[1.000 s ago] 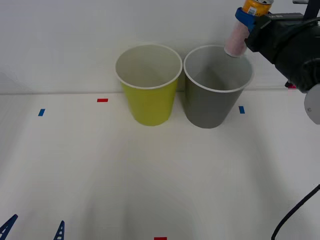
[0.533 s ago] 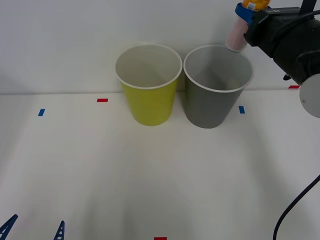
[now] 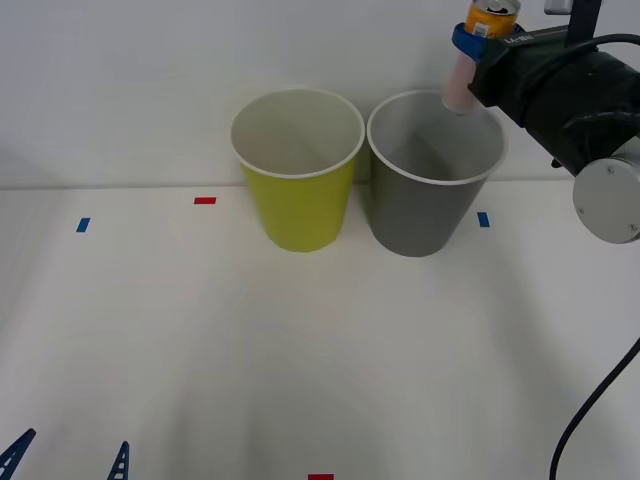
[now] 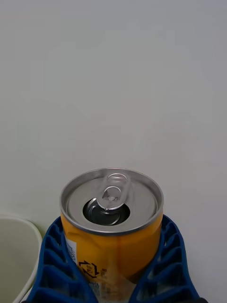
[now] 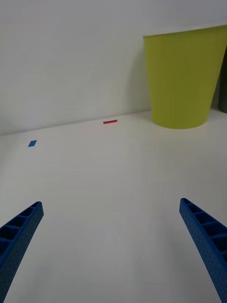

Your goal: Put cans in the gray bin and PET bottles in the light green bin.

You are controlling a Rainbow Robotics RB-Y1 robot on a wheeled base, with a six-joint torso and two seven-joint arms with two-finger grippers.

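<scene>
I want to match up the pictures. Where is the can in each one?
Front view: the can is at the top right, held in the right tool above the gray bin's back rim.
Right wrist view: the can sits at the bottom middle between blue fingers.
Left wrist view: no can here.
Shared landmark: the green bin, seen in the front and left wrist views.

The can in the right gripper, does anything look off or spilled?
Nothing spilled. The can is already opened, its mouth dark, held upright by the right gripper above the gray bin's far rim.
</scene>
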